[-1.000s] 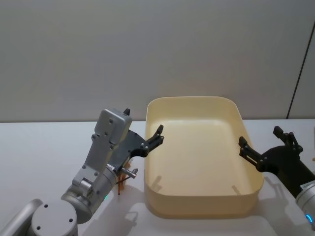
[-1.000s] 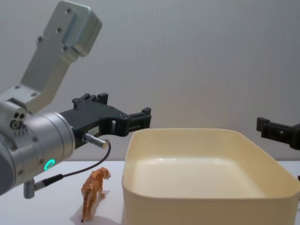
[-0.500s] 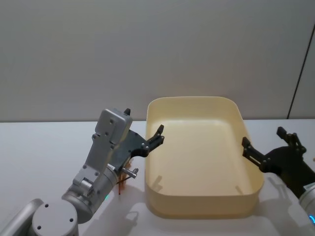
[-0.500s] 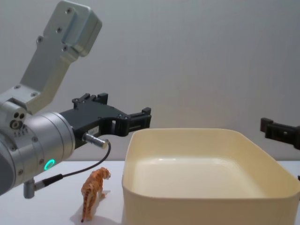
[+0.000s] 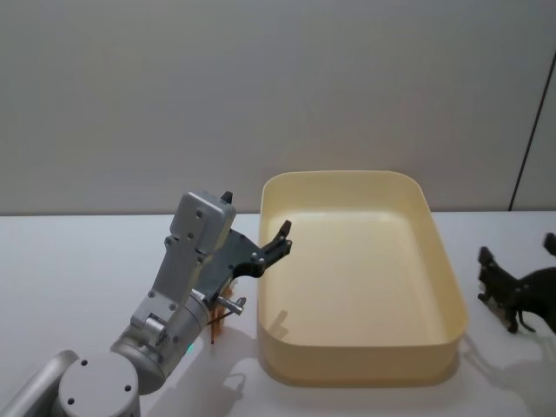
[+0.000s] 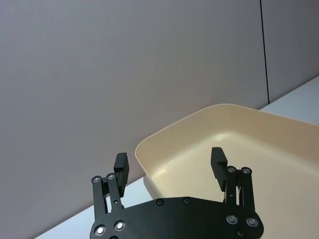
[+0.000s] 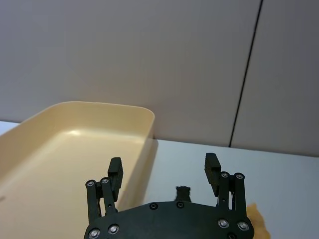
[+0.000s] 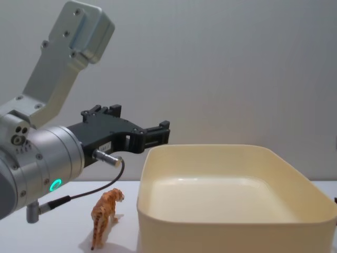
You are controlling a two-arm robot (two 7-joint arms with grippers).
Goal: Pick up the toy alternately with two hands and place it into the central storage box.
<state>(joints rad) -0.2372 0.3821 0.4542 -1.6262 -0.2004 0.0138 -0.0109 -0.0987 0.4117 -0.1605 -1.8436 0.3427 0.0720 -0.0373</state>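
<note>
The right hand [image 5: 516, 248] has drawn back toward the robot's right. One second ago its nearer fingertip stood above the right rim of the central storage box [image 5: 360, 369], reaching a little over the inside. Half a second ago it was already somewhat farther out. Now the whole hand is beside the box, apart from its wall, above the tabletop [image 5: 495, 391], and the edge of the head view cuts its body.
</note>
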